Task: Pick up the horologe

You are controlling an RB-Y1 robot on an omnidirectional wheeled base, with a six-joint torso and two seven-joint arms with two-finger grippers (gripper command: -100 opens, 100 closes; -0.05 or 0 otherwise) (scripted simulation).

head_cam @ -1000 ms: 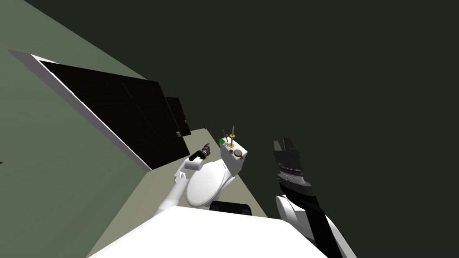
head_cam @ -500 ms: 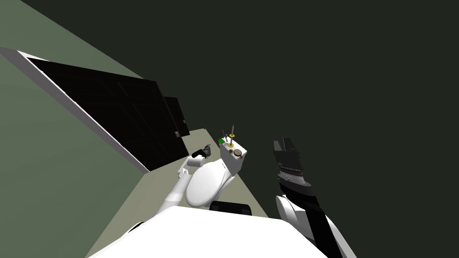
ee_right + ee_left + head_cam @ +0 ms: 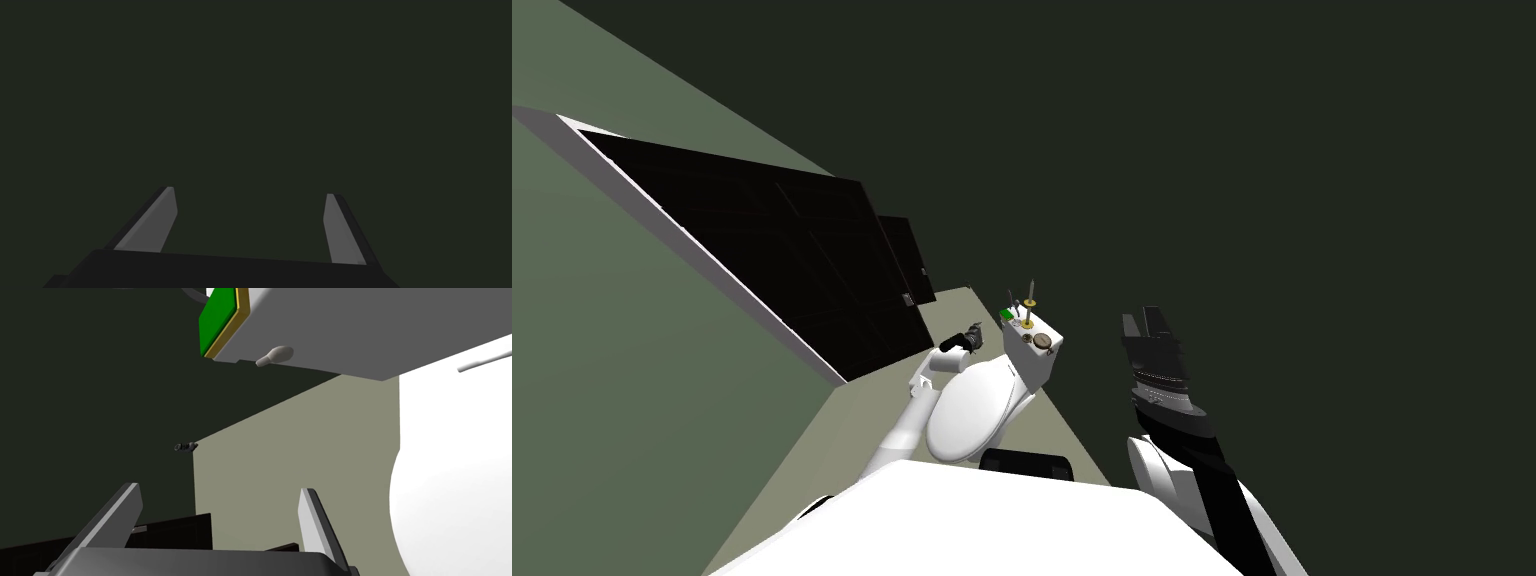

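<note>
Currently left gripper (image 3: 220, 488) spread, empty, beside toilet tank (image 3: 1027, 365); on top one horologe (image 3: 1045, 343), two gold-based sticks (image 3: 1026, 322). Right gripper (image 3: 251, 192) spread.

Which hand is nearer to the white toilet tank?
Left. The left hand is just beside the tank, open; the right hand hangs apart on its other side.

I stand in a home bathroom: a white toilet (image 3: 970, 408) sits on a pale floor (image 3: 822, 450), its tank (image 3: 1034, 355) backed against a dark green wall (image 3: 1262, 150), with a flush lever (image 3: 274, 354) on the tank's face.
</note>
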